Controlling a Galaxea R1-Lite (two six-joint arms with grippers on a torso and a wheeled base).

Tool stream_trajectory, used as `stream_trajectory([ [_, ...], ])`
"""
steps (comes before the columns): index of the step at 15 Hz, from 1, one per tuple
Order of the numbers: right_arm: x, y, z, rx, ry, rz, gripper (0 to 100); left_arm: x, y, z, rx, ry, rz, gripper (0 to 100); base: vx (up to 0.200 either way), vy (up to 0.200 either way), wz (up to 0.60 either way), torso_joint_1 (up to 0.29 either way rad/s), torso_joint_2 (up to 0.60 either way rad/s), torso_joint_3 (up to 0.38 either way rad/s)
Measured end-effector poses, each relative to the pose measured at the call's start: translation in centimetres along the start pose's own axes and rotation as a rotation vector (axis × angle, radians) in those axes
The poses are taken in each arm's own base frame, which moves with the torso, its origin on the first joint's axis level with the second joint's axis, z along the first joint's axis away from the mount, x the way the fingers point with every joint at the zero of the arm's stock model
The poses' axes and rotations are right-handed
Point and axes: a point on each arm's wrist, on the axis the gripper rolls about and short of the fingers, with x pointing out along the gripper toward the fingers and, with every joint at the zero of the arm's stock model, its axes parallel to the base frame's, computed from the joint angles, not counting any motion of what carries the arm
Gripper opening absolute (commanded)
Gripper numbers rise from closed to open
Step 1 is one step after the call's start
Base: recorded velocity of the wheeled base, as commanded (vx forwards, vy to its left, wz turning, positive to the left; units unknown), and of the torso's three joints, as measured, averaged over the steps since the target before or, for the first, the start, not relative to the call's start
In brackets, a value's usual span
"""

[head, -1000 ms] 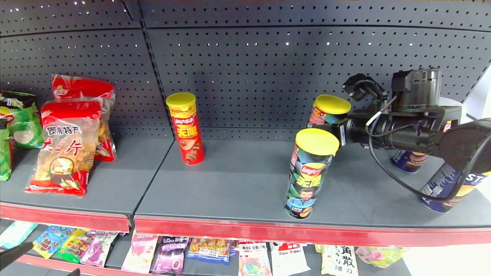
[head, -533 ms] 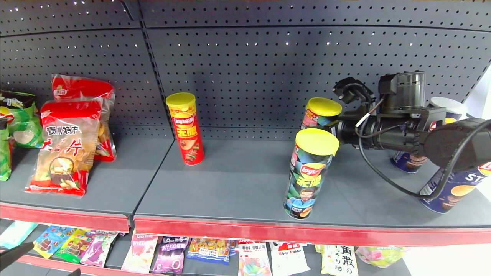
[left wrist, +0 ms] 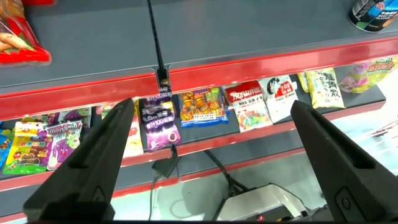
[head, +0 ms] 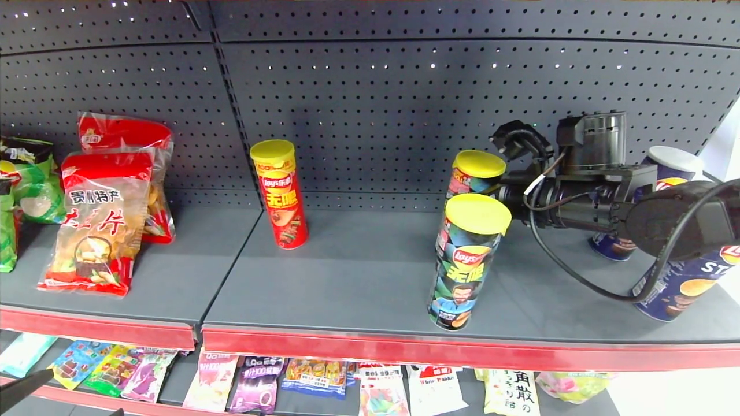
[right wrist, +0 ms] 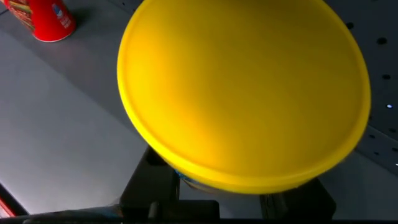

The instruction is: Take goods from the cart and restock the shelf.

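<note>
Pictured against a dark pegboard wall [head: 376,104]: a grey shelf [head: 358,277] with a red front edge. Reaching in from the right, level above the shelf: the right arm [head: 607,196], with the right gripper [head: 491,188] closed around the body of a yellow-lidded can [head: 475,172]. Held upright near the back wall, just behind a second yellow-lidded can [head: 467,260] standing near the shelf's front edge. Base hidden by that front can, so impossible to tell whether resting on the shelf or lifted off it. Seen from the right wrist: the yellow lid close up, with dark fingers [right wrist: 149,186] on either side of the body below it.

Standing at the far left of the shelf: two red snack bags [head: 95,225], one behind the other, beside a green bag [head: 29,185] at the edge. Upright near the middle, well apart from the other cans: a red can [head: 281,193] with a yellow lid. Behind and under the right arm: blue tubs [head: 682,283], the rear one white-lidded. Lined up one level below: a row of small coloured packets [head: 260,381]. Low in front of those packets: the left gripper [left wrist: 211,168], its fingers [left wrist: 93,168] spread wide, holding nothing.
</note>
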Motion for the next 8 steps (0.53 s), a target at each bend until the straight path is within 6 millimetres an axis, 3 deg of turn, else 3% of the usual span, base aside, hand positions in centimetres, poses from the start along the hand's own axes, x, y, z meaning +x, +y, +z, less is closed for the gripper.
stream_trajectory([
  [8, 0.2, 0.89, 0.23, 0.027, 0.011, -0.063, 0, 0.05, 0.01, -0.02, -0.001, 0.004, 0.0, 100, 0.0, 0.0, 0.0, 0.0, 0.0, 0.0],
])
